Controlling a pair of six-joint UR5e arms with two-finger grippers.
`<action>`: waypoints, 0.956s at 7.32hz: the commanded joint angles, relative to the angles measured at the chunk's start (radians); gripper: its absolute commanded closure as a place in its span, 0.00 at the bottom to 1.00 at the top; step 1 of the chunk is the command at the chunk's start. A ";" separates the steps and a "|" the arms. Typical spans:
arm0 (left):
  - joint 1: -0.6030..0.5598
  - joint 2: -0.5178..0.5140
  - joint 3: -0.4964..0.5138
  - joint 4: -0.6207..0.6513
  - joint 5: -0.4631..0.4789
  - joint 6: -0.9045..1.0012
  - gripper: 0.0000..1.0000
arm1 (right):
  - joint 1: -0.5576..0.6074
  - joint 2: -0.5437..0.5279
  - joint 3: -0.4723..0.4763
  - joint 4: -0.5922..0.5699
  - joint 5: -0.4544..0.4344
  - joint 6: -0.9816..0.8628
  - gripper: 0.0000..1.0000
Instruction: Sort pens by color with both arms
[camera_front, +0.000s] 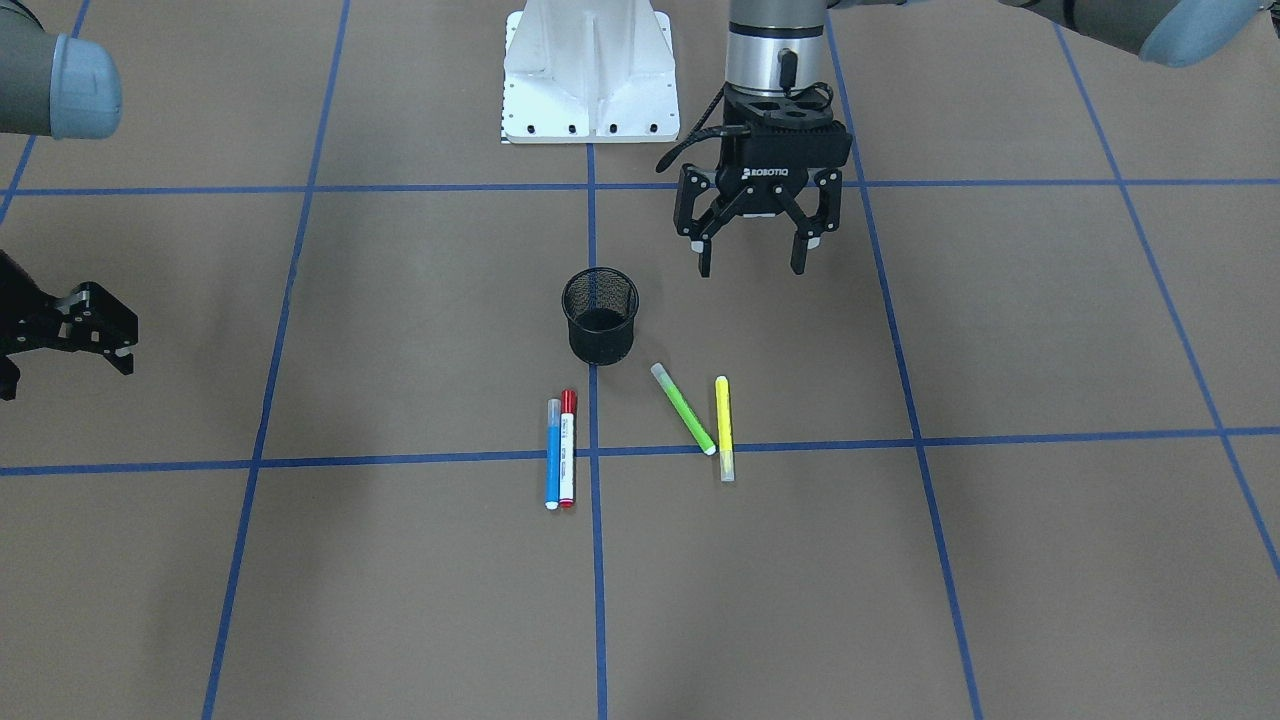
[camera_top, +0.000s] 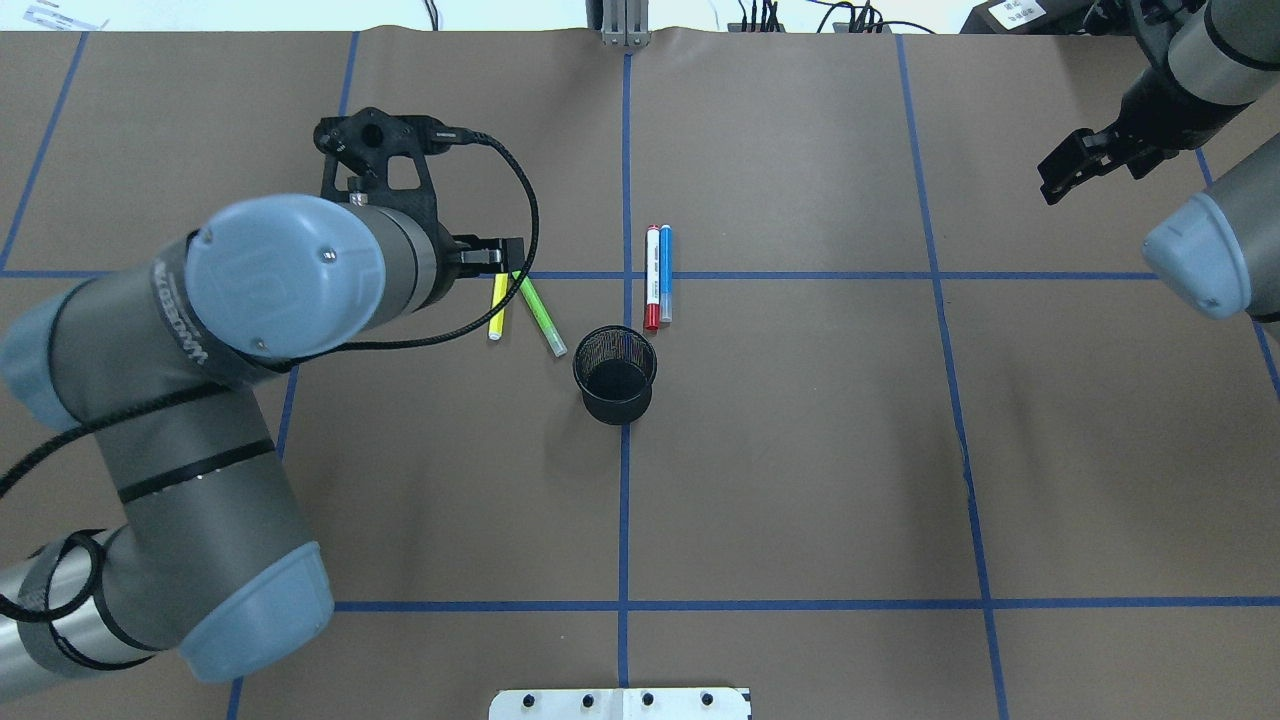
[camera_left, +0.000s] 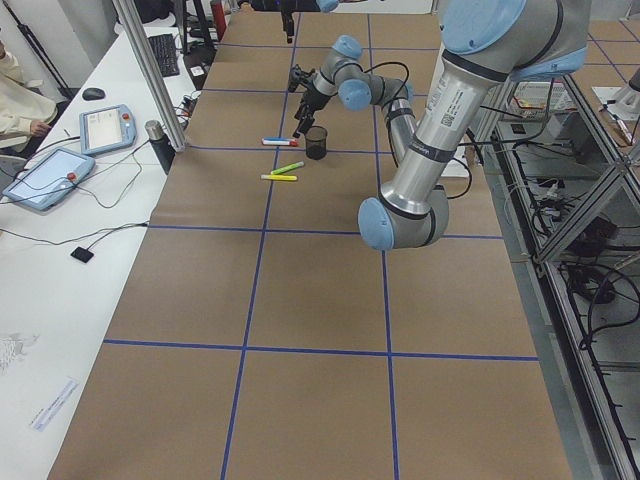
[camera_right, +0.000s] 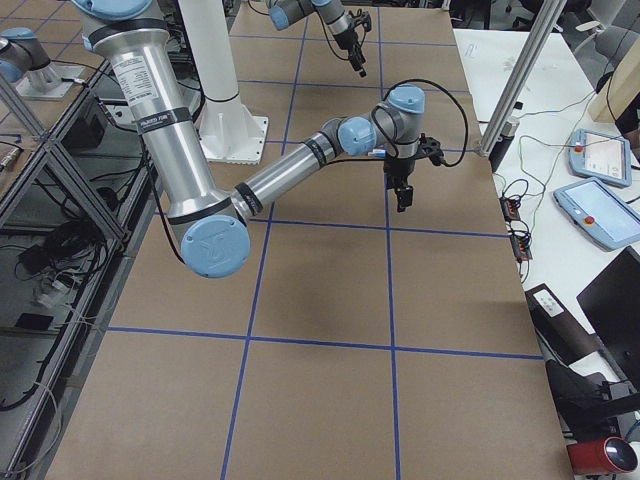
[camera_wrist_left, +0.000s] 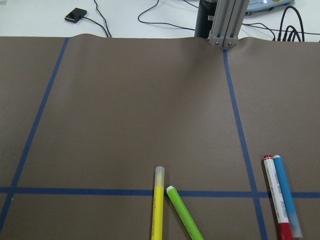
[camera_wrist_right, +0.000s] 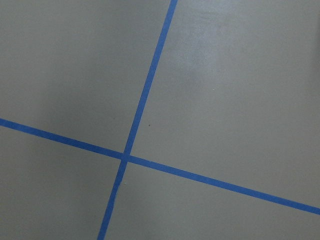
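Blue pen (camera_front: 552, 455), red-capped pen (camera_front: 567, 450), green pen (camera_front: 684, 409), yellow pen (camera_front: 723, 428) lie on worktop (camera_front: 400, 600) just below mesh cup (camera_front: 600, 345), outside it. Left gripper (camera_front: 752, 250), right gripper (camera_front: 122, 350): jaws spread.

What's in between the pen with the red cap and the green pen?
Between the red-capped pen and the green pen lies only bare table with blue tape lines, seen in the front-facing view. The mesh cup stands clear of it.
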 joint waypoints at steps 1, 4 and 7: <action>-0.154 -0.014 -0.021 0.113 -0.235 0.143 0.01 | 0.033 -0.022 -0.002 0.000 -0.001 0.007 0.01; -0.350 0.009 -0.019 0.144 -0.447 0.361 0.01 | 0.084 -0.047 -0.016 0.000 0.002 0.005 0.01; -0.505 0.054 0.008 0.228 -0.546 0.645 0.01 | 0.159 -0.072 -0.159 0.009 0.002 -0.192 0.01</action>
